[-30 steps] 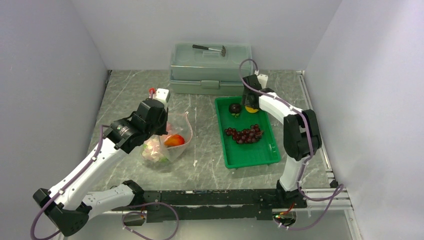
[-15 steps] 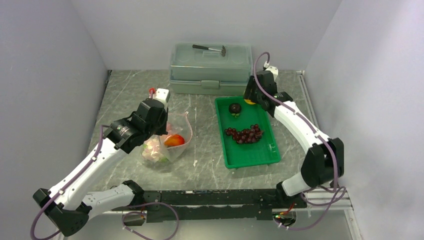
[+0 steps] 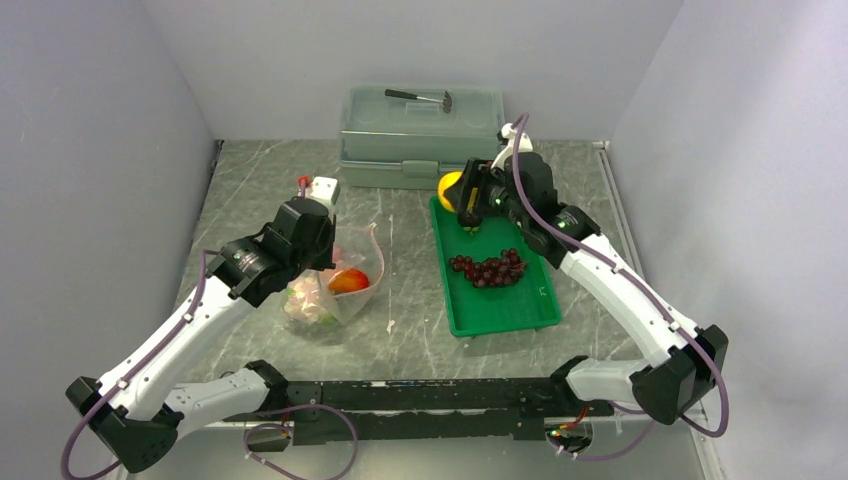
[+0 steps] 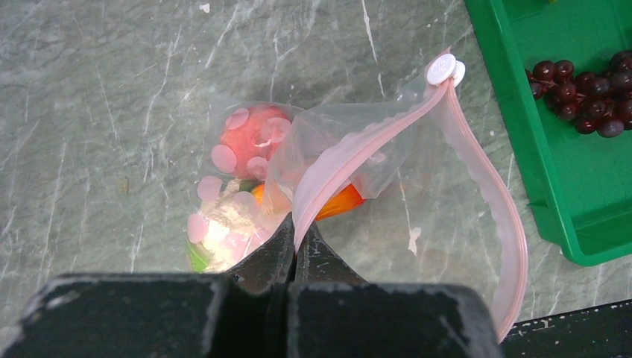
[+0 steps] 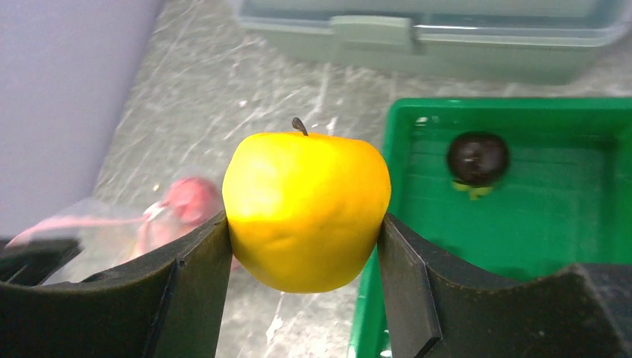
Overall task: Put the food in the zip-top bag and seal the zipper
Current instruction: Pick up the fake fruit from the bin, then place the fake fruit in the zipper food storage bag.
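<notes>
Both clamped: left pincer, right pincer

One green plastic tray, one dark-red grape bunch and one dark round fruit inside it, one round yellow apple, one clear pink-zippered plastic bag, one grey-green box

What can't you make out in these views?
Food inside the zip-top bag: left wrist view, printed film blurs it.
Its pinched rim: left wrist view, left gripper hides it.
Dark fruit in the green tray: right wrist view, too blurred.
Yellow apple sides: right wrist view, right gripper covers them.
</notes>
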`<state>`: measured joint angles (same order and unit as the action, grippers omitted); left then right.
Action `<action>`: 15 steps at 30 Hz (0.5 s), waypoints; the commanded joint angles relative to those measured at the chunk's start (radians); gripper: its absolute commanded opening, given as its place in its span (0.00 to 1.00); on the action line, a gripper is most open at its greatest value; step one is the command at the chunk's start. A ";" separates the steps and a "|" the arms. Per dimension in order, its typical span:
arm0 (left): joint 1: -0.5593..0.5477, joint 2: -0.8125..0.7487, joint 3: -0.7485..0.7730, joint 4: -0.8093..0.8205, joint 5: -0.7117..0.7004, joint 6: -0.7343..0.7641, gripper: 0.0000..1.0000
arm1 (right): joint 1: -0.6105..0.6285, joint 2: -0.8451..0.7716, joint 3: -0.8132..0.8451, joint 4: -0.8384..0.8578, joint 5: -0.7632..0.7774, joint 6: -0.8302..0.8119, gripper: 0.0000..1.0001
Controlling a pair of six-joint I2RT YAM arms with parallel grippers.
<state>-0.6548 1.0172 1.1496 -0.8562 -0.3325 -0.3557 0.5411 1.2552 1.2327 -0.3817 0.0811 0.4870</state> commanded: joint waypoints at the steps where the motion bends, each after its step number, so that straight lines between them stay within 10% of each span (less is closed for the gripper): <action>1: 0.004 -0.004 0.002 0.022 -0.015 0.001 0.00 | 0.050 -0.033 -0.004 0.069 -0.120 -0.011 0.37; 15: 0.003 -0.003 -0.001 0.021 -0.020 -0.002 0.00 | 0.245 -0.018 -0.005 0.140 -0.249 -0.059 0.37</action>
<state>-0.6548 1.0172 1.1496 -0.8562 -0.3378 -0.3561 0.7452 1.2415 1.2282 -0.3168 -0.1268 0.4603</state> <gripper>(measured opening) 0.012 0.664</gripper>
